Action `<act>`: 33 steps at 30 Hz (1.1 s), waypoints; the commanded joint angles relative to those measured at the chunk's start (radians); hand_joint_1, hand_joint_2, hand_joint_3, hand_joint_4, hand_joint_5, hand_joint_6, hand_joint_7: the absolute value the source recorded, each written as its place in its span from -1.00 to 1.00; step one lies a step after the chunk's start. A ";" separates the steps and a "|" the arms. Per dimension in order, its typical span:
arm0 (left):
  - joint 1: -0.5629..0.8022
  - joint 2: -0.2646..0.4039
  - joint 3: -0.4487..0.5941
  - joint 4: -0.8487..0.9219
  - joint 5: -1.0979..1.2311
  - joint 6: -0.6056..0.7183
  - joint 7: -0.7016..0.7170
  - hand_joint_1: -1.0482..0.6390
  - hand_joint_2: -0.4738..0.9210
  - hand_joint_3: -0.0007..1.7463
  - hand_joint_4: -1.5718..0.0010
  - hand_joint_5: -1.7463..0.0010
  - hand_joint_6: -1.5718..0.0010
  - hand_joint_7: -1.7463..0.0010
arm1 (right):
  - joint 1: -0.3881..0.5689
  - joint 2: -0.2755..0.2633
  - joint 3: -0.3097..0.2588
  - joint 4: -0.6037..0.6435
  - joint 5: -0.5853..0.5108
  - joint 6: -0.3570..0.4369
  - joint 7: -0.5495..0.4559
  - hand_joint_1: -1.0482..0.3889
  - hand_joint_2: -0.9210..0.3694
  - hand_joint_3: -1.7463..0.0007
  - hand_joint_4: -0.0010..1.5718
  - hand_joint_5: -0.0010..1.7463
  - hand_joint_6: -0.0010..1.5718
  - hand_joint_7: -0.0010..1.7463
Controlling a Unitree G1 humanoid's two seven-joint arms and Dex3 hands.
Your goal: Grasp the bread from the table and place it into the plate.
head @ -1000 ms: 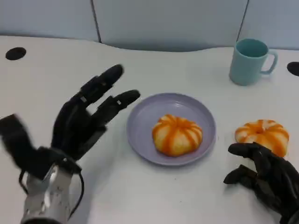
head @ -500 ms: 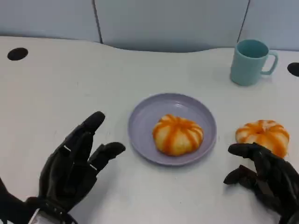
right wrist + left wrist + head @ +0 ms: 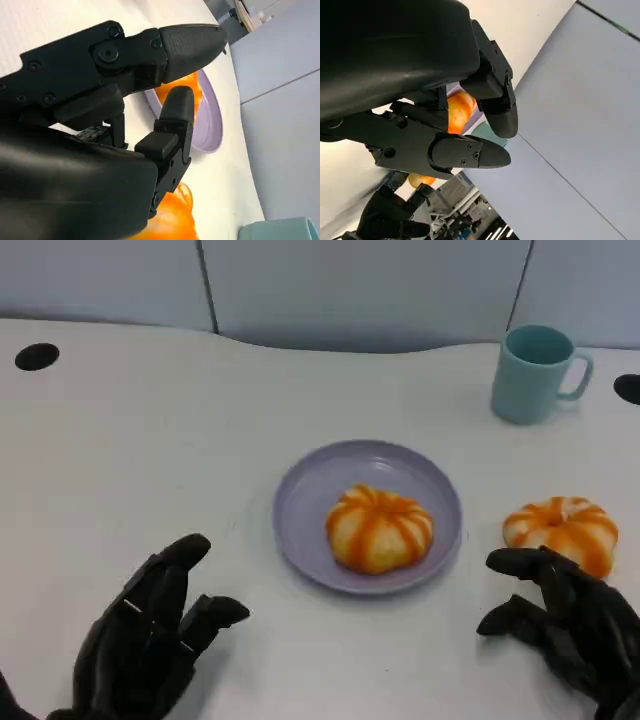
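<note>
A round orange-striped bread [image 3: 380, 528] lies in the lilac plate [image 3: 310, 490] at the table's middle. A second bread [image 3: 565, 525] of the same kind rests on the table to the plate's right. My right hand [image 3: 565, 625] sits just in front of that loose bread, fingers apart and holding nothing; in the right wrist view the loose bread [image 3: 172, 220] lies close by its fingers, with the plate [image 3: 212, 117] beyond. Low at the near left, my left hand [image 3: 150, 640] is partly open and empty, well short of the plate. The left wrist view catches the plated bread [image 3: 457, 112] between its fingers.
A teal mug [image 3: 535, 370] stands at the back right, beyond the loose bread. Black round holes in the tabletop sit at the far left [image 3: 36, 356] and far right [image 3: 630, 387]. A grey wall panel runs behind the table.
My left hand has pulled back from beside the plate toward the near edge and sunk lower in the picture. The right hand, both breads and the plate have stayed put.
</note>
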 commanded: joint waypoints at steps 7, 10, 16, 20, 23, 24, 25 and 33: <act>-0.005 0.035 -0.018 0.085 0.168 -0.164 -0.030 -0.31 1.00 -0.75 0.15 -0.73 0.18 -0.19 | 0.032 -0.006 0.005 -0.017 -0.014 0.007 -0.013 -0.14 -1.00 0.69 -0.26 0.62 -0.27 0.15; -0.015 0.037 -0.022 0.112 0.193 -0.218 -0.049 -0.32 1.00 -0.74 0.16 -0.74 0.16 -0.18 | 0.029 -0.001 0.005 -0.014 -0.015 0.006 -0.020 -0.15 -1.00 0.70 -0.26 0.63 -0.27 0.16; -0.034 0.023 -0.018 0.140 0.189 -0.211 -0.037 -0.34 1.00 -0.83 0.16 -0.76 0.14 -0.17 | 0.013 -0.014 -0.009 0.023 -0.005 -0.011 0.003 -0.17 -1.00 0.70 -0.27 0.64 -0.26 0.18; -0.049 0.013 -0.017 0.174 0.201 -0.244 -0.039 -0.35 1.00 -0.81 0.18 -0.75 0.14 -0.17 | -0.002 -0.029 -0.018 0.056 -0.006 -0.018 0.021 -0.17 -1.00 0.70 -0.27 0.64 -0.27 0.18; -0.055 0.006 -0.013 0.181 0.195 -0.240 -0.032 -0.34 1.00 -0.84 0.16 -0.76 0.12 -0.15 | -0.010 -0.033 -0.023 0.077 -0.013 -0.029 0.022 -0.17 -1.00 0.70 -0.25 0.61 -0.26 0.15; -0.055 0.005 -0.013 0.182 0.197 -0.242 -0.032 -0.34 1.00 -0.83 0.16 -0.76 0.13 -0.15 | -0.012 -0.033 -0.024 0.080 -0.012 -0.027 0.021 -0.16 -1.00 0.70 -0.25 0.60 -0.26 0.15; -0.056 0.005 -0.013 0.182 0.198 -0.243 -0.032 -0.34 1.00 -0.83 0.17 -0.76 0.13 -0.15 | -0.013 -0.033 -0.025 0.082 -0.012 -0.025 0.021 -0.16 -1.00 0.70 -0.25 0.60 -0.27 0.15; -0.078 0.007 -0.006 0.207 0.209 -0.254 -0.021 -0.35 1.00 -0.81 0.18 -0.75 0.15 -0.17 | -0.041 -0.032 -0.039 0.143 -0.009 -0.050 0.029 -0.16 -1.00 0.72 -0.20 0.59 -0.22 0.12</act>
